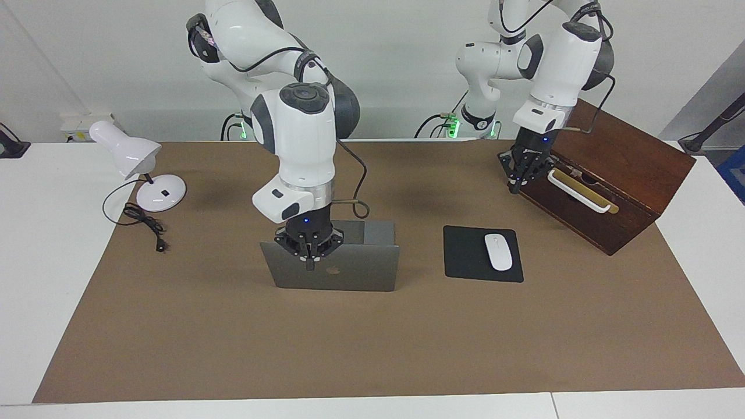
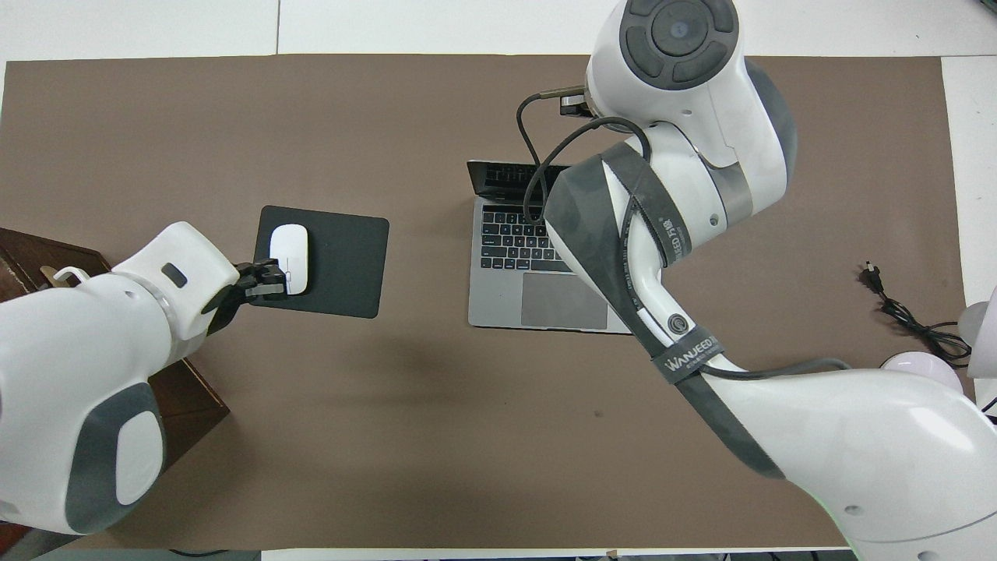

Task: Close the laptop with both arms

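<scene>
The silver-grey laptop [image 1: 361,273] stands open in the middle of the brown mat, its lid upright with the apple logo showing; its keyboard [image 2: 506,238] faces the robots. My right gripper [image 1: 309,263] is shut, pointing down at the lid's top edge beside the logo; whether it touches the lid I cannot tell. In the overhead view the right arm's wrist hides that gripper and half the laptop [image 2: 498,300]. My left gripper [image 1: 515,184] hangs shut and empty in the air beside the wooden box's corner; from above the left gripper [image 2: 273,279] overlaps the mouse pad's edge.
A dark wooden box [image 1: 617,186] with a white handle sits at the left arm's end. A black mouse pad [image 1: 465,256] with a white mouse [image 1: 498,251] lies between box and laptop. A white desk lamp [image 1: 125,152] and its cord [image 1: 145,224] stand at the right arm's end.
</scene>
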Motion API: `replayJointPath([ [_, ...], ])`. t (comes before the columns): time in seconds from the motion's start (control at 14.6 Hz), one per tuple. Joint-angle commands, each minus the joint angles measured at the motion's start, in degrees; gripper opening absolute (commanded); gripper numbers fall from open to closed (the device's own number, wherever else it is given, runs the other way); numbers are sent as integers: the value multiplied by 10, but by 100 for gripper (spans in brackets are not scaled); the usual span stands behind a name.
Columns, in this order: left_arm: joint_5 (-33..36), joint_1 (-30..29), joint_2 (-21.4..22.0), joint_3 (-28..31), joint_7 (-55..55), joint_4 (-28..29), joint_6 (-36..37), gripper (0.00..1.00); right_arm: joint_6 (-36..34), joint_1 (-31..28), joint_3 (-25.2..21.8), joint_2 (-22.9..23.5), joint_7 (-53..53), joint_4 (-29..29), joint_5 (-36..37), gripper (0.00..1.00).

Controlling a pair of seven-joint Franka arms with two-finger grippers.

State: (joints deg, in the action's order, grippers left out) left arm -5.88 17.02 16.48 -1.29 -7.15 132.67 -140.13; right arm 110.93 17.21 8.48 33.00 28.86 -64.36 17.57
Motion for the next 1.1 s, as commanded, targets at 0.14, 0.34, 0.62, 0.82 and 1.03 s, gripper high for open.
replayJointPath([
  [0.14,-5,84,9,8,-44,67,-140,0,55,4,4,11,7,-9,17,0],
  [0.34,-5,121,-21,8,-49,76,-201,0,77,10,4,14,7,-9,12,0],
  [0.62,-5,178,-93,8,-73,76,-303,0,82,9,4,15,7,-9,8,0],
  [0.82,-5,201,-130,8,-73,74,-361,0,84,5,5,15,6,-16,8,0],
  [1.03,-5,216,-159,8,-72,74,-408,0,95,3,5,14,6,-25,8,0],
])
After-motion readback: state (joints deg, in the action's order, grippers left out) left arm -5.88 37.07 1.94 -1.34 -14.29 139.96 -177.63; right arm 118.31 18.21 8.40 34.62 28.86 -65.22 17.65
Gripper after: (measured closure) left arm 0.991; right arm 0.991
